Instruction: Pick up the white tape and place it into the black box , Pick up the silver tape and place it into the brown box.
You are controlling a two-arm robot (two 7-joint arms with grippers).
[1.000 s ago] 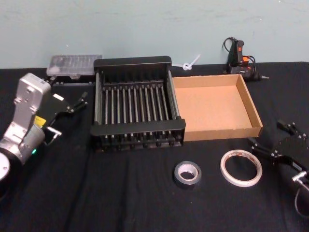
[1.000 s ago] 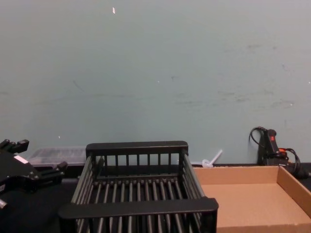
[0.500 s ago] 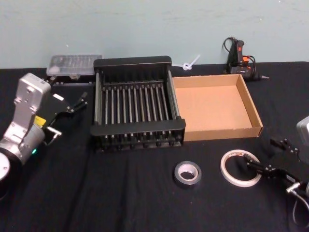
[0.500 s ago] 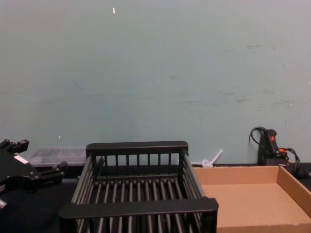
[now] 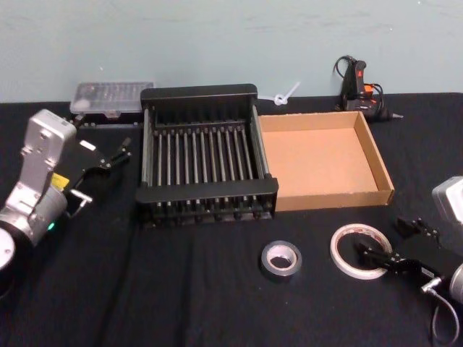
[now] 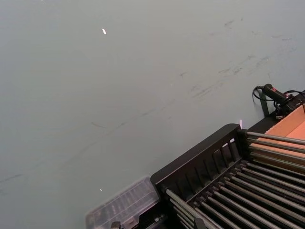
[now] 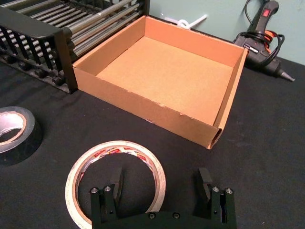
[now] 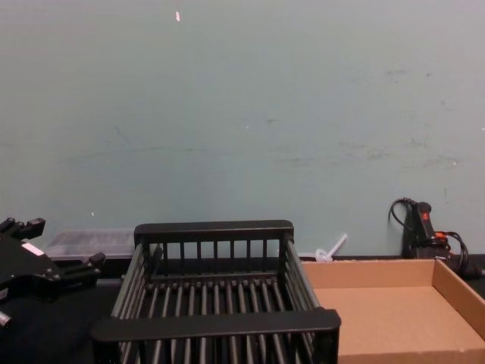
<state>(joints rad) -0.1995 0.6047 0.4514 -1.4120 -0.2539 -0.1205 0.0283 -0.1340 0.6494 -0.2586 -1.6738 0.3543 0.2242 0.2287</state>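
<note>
On the bench near the brown box [image 5: 325, 155], the right gripper [image 7: 163, 184] straddles the white tape's [image 7: 114, 179] wall with fingers apart; closing off-centre could slide the flat roll away.

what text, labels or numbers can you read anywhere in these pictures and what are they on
Nothing can be read.
White tape: red print on the inner core, too small and blurred to read.
Left gripper: a white tag and a yellow sticker on the arm behind it, with no legible text.
Glue gun: a red switch, no readable marking.
Silver tape, black box and brown box: no text seen.
</note>
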